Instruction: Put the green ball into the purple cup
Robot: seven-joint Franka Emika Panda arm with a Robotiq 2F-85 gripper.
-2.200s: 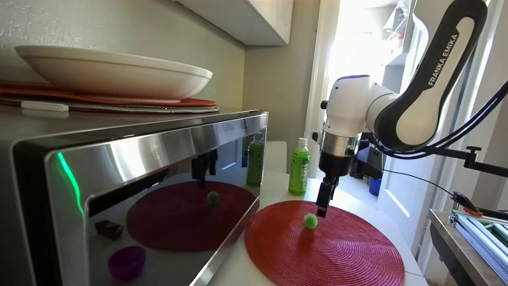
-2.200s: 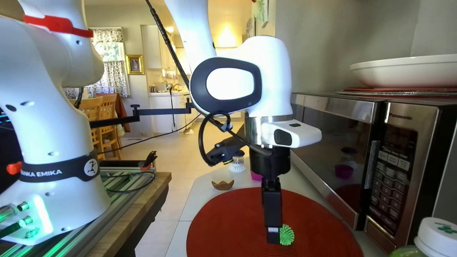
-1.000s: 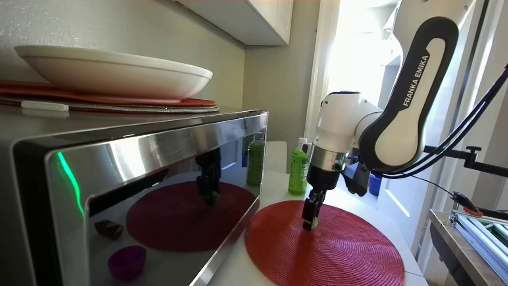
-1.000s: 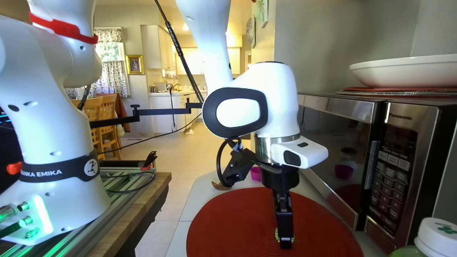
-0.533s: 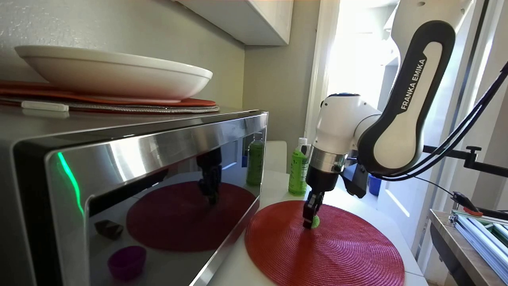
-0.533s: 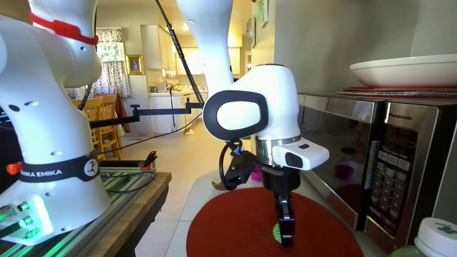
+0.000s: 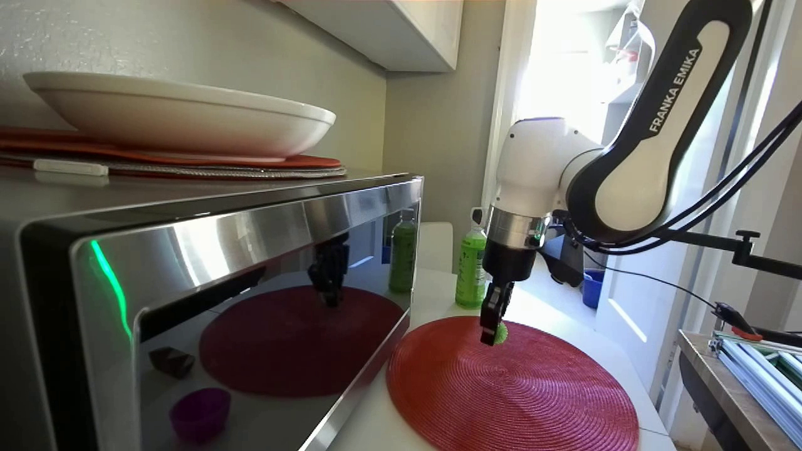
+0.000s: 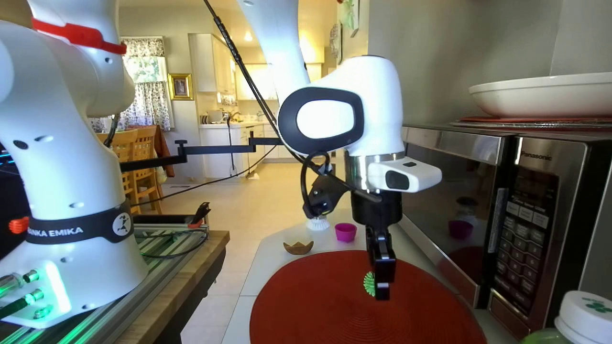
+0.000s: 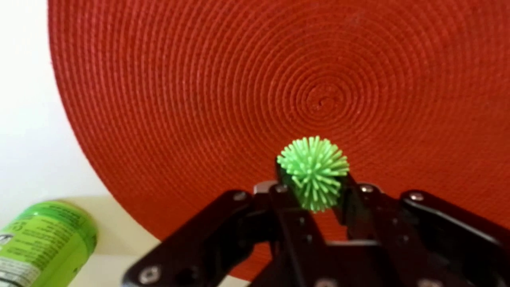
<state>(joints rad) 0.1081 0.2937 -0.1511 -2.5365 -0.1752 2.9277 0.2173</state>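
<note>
Though round & spiky all dirs, green ball (image 9: 313, 169) tight in claw (image 9: 315, 182), purple cup (image 8: 345, 233) upright.

Grey walls (image 7: 432, 144) meet under a white cabinet (image 7: 395, 31), with a brightly lit doorway (image 7: 557, 81) alongside. In an exterior view, beyond the white tabletop (image 8: 277, 236), a pale floor (image 8: 248, 205) runs past wooden chairs (image 8: 143, 143) to warmly lit white cupboards (image 8: 215, 165); a gold-framed picture (image 8: 180, 86) hangs beside the curtained window (image 8: 146, 69).
</note>
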